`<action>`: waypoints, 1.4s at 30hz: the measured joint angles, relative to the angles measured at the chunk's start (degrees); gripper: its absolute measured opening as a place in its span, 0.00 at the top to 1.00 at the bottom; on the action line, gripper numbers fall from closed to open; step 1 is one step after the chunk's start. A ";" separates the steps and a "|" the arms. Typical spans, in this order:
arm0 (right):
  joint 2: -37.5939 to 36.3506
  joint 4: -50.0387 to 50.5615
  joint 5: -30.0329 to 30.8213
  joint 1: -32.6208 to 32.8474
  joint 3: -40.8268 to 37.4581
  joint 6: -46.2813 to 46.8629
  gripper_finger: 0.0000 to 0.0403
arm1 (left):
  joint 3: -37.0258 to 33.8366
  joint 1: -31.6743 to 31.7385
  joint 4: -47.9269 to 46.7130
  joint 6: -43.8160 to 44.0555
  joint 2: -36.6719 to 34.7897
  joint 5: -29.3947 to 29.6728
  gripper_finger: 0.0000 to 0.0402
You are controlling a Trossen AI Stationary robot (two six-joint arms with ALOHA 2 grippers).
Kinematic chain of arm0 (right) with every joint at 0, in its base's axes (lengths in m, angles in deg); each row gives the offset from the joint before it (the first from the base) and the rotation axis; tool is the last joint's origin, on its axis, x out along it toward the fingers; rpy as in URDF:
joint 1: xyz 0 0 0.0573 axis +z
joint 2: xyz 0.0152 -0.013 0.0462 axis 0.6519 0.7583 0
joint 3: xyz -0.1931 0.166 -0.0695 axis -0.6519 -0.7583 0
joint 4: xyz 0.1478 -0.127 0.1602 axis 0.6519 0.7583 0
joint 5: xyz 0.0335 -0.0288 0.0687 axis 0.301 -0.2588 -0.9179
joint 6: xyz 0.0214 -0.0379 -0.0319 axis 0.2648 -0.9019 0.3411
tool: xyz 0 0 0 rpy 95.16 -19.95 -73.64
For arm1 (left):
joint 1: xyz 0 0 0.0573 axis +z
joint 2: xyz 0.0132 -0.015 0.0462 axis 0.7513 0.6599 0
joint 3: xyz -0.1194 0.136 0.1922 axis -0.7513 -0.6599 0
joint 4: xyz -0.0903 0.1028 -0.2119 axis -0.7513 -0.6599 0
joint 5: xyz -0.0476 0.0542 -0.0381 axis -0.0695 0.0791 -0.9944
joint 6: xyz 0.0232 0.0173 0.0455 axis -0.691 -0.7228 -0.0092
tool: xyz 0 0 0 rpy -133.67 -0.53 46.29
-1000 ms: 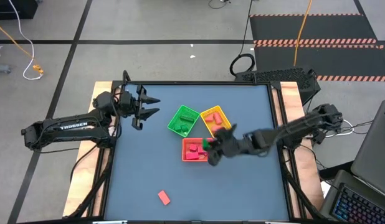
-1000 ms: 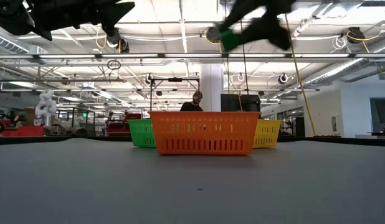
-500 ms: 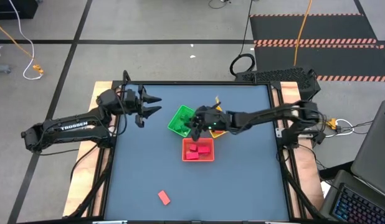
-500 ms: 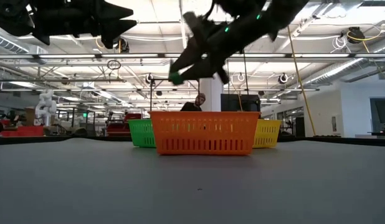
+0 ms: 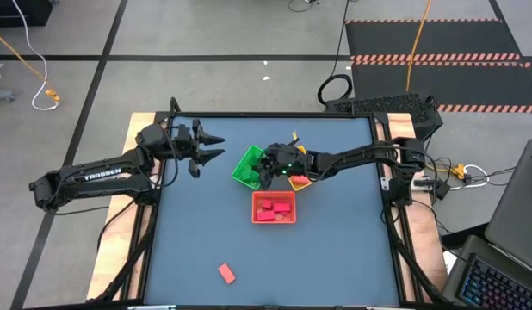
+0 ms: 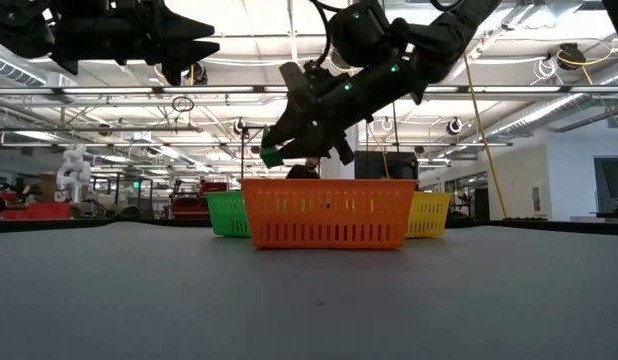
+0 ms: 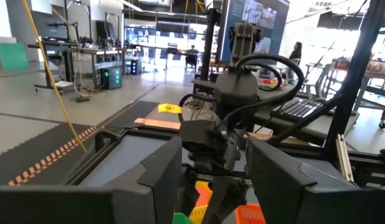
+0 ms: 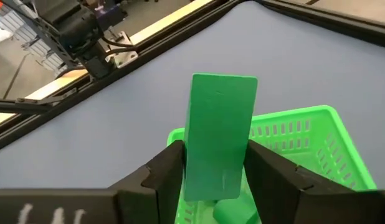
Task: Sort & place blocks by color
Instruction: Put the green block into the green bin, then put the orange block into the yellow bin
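Right end effector point(image 5: 268, 170) has swung over from the red tray point(image 5: 274, 207), gripping your green block point(image 8: 218, 137) above the green tray point(image 8: 317, 140); release next. Left end effector point(image 5: 207, 145) waits open.

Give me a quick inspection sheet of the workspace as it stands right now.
Surface: dark table, flat.
Job's things: green block held above green tray, another green piece inside; red tray holds red blocks; yellow tray mostly hidden by the arm; lone red block near the front edge.
Clutter: nothing seen.
Grippers: right gripper shut on the green block; left gripper open, raised at table's left.
Cables: orange cable on floor.
Surroundings: laptop at right.
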 joint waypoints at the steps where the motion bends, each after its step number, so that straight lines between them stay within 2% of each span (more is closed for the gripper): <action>1: -0.02 0.01 0.03 -0.02 0.00 -0.41 0.59 | 0.00 0.00 -0.09 0.02 0.00 0.00 0.55; 15: -0.15 -0.58 -0.65 0.18 0.00 -2.17 0.38 | 0.00 0.00 -0.81 -0.21 0.00 0.00 0.55; 25: -0.22 -10.51 -15.13 2.65 0.00 -7.38 0.37 | 0.00 0.00 -2.44 0.12 -1.91 0.02 0.55; 29: -0.04 -10.70 -14.27 4.67 0.02 -9.08 0.37 | 0.00 0.00 -2.96 0.94 -3.56 0.00 0.55; 34: 0.09 -9.66 -7.71 8.33 0.00 -12.66 0.37 | 0.00 -0.19 -3.10 3.97 -4.58 -2.36 0.55; 36: -0.18 -8.37 -7.14 9.39 0.02 -13.90 0.37 | 0.35 -1.26 -3.92 5.32 -4.54 -4.06 0.55; 40: -0.61 -5.87 -7.13 11.15 0.02 -15.71 0.37 | 2.70 -7.85 -8.79 4.94 -3.99 -4.28 0.55; 42: -1.36 -3.22 -7.12 11.70 0.02 -16.56 0.37 | 3.50 -13.05 -11.98 3.72 -2.98 -0.78 0.55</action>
